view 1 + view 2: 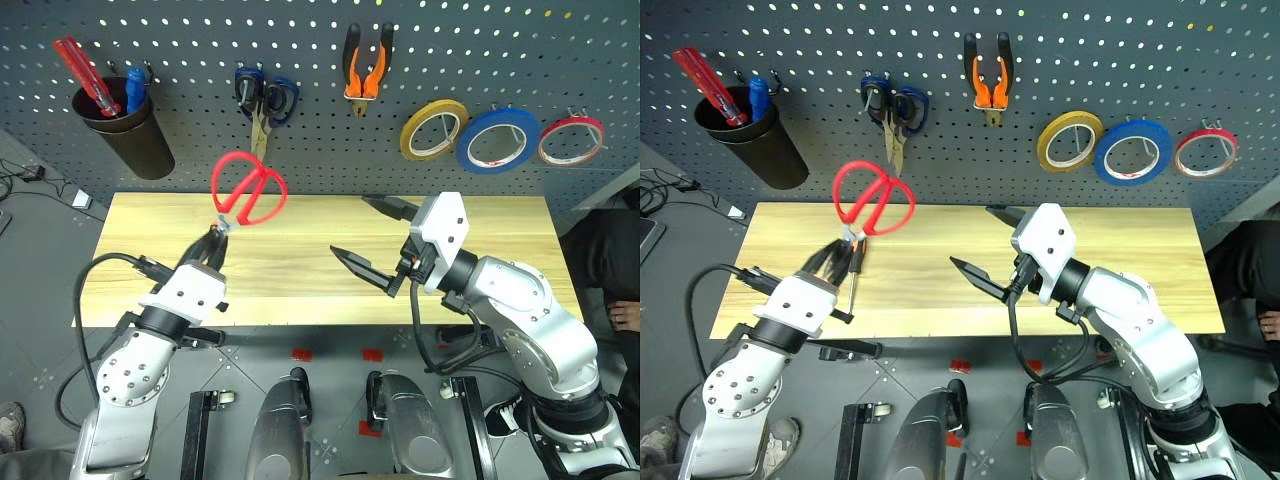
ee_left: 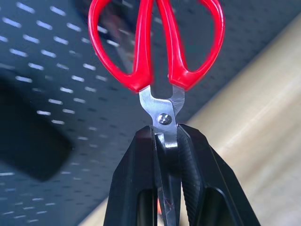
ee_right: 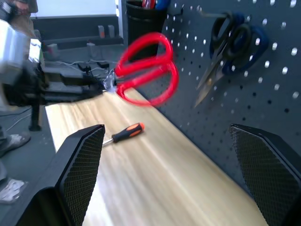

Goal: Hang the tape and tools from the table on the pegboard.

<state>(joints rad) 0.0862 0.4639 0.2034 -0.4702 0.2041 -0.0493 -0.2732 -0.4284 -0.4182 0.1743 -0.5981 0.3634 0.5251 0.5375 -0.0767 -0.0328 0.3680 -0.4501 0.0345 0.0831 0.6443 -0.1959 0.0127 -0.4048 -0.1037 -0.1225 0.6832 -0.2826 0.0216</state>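
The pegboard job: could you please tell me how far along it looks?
Done: the blue tape and pliers hang on the pegboard. In hand: the left tool grips the red-handled scissors by the blades. Left: the screwdriver lies on the table.

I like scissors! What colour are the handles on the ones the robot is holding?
Red. The scissors show best in the left wrist view, pinched by the left gripper.

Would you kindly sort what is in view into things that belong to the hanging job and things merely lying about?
Job:
- red-handled scissors, gripped by the blades in the left gripper
- screwdriver on the table
- pliers, blue tape, on the pegboard

Lying about:
- blue-handled scissors
- yellow tape
- red tape
- black cup
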